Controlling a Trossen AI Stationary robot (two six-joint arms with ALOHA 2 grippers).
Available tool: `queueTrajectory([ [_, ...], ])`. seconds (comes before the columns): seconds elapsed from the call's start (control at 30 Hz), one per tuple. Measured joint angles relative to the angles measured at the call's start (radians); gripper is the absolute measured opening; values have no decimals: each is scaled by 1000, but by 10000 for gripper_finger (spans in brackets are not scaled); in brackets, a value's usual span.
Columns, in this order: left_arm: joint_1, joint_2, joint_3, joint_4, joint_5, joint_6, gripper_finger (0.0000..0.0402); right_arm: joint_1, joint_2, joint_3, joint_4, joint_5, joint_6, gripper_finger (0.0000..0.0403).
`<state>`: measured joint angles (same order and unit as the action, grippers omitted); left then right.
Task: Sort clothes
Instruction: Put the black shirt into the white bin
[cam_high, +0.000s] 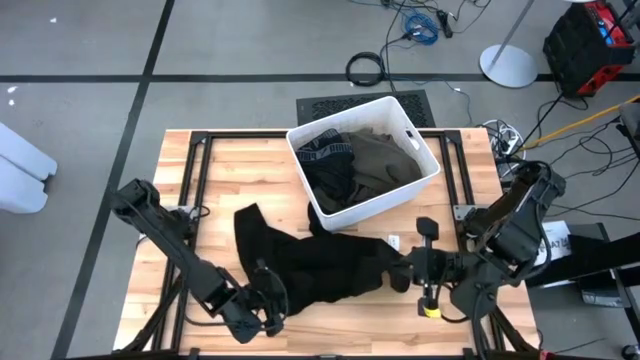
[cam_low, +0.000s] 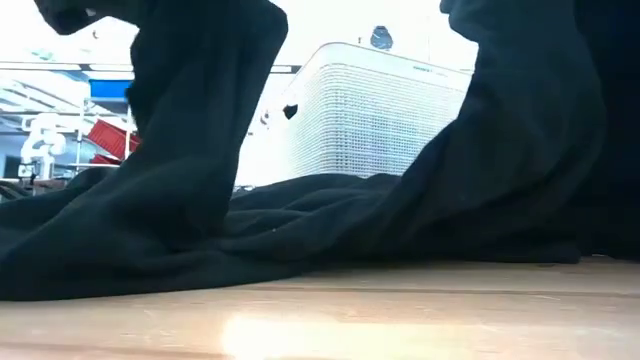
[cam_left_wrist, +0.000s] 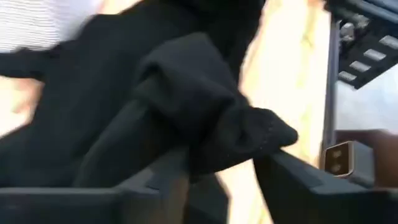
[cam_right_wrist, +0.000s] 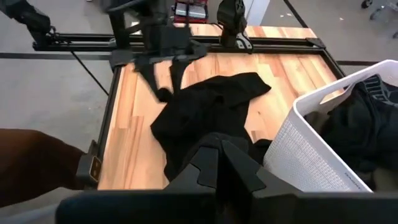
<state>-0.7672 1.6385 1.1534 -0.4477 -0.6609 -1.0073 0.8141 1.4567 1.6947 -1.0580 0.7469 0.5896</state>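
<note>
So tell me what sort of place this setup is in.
Probably a robotics lab or workshop: a wooden table on a bare grey floor, loose cables lying about, and two arms working a black garment beside a white bin.

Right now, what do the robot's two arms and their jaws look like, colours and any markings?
Both arms are dark, nearly black, built of chunky jointed segments. The left gripper ends in two flat, dark, blocky fingers. The right gripper is equally dark, with angular fingers tapering to a wedge, and a small yellow mark shows on the arm behind it. Black cables run along the right arm.
</note>
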Motion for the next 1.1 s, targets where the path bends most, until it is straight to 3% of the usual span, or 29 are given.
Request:
queueTrajectory([
  [0.1, 7, 36, -1, 236, 20, 130, 226, -40, 0, 0, 0, -42, 0, 0],
  [0.27, -14, 56, 1, 860, 174, 603, 252, -127, -2, 0, 0, -109, -28, 0],
  [0.43, -56, 62, 73, 1066, 196, 969, 245, -230, -4, 0, 9, -203, -68, 0],
  [0.57, -66, 112, 197, 968, 186, 1160, 229, -328, -4, 0, 82, -372, -90, 0],
  [0.8, 33, 285, 419, 533, 105, 1186, 217, -473, -4, 0, 206, -733, -91, 0],
  [0.9, 73, 342, 490, 511, 89, 1286, 216, -501, -4, 0, 223, -777, -69, 0],
  [1.1, 116, 450, 617, 437, -19, 1650, 216, -501, -8, 0, 215, -799, -76, 0],
])
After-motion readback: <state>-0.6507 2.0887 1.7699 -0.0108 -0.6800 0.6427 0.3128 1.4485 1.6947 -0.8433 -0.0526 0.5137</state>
